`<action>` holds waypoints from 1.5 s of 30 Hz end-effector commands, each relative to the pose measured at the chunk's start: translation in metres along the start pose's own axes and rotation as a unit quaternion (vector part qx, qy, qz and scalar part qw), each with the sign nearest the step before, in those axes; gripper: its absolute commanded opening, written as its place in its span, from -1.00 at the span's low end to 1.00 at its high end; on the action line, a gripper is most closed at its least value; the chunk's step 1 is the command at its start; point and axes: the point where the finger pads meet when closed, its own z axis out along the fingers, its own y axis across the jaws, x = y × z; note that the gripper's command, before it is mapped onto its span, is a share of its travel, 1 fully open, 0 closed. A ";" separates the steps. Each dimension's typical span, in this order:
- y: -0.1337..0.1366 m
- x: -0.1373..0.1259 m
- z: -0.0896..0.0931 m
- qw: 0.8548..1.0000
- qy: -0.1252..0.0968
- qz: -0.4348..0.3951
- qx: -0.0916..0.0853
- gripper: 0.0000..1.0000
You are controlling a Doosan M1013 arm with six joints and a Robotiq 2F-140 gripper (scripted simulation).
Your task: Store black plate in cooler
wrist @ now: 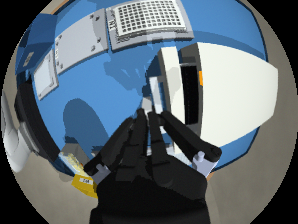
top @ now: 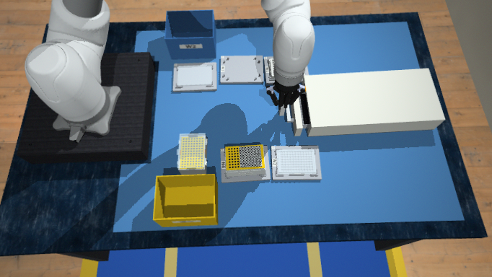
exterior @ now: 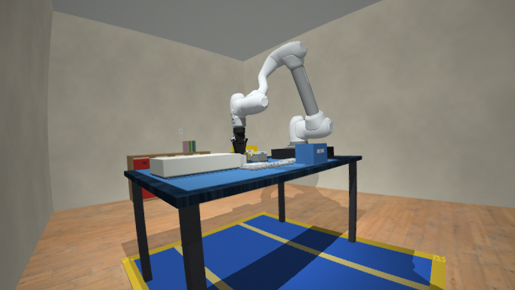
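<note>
Left of the jaws [top: 283,107] the blue tabletop [top: 361,187] shows; the jaws are pressed together, pinching nothing, against the bar handle [top: 289,116]. Right of them the drawer [top: 299,122] stands nearly shut in cooler CD [top: 371,101], the black plate [top: 305,110] a sliver inside.

The gripper [top: 283,108] looks like matt black plastic, below a glossy, smooth white arm shell [top: 293,43]. Just beside it, the cooler [top: 371,99] has a smooth, matt cream housing like painted metal or plastic. Under the gripper the tabletop [top: 361,187] is a smooth matt blue sheet, framed by a darker, mottled blue border [top: 54,216]. Beyond the gripper, toward the arm's base, the pedestal [top: 133,119] is matt black with fine ribbed lines. The yellow bin [top: 185,216] looks like smooth plastic. The floor [top: 465,260] is grained wood planking.
</note>
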 end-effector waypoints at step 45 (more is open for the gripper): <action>0.029 0.000 0.000 1.000 0.000 0.000 0.000 -1.00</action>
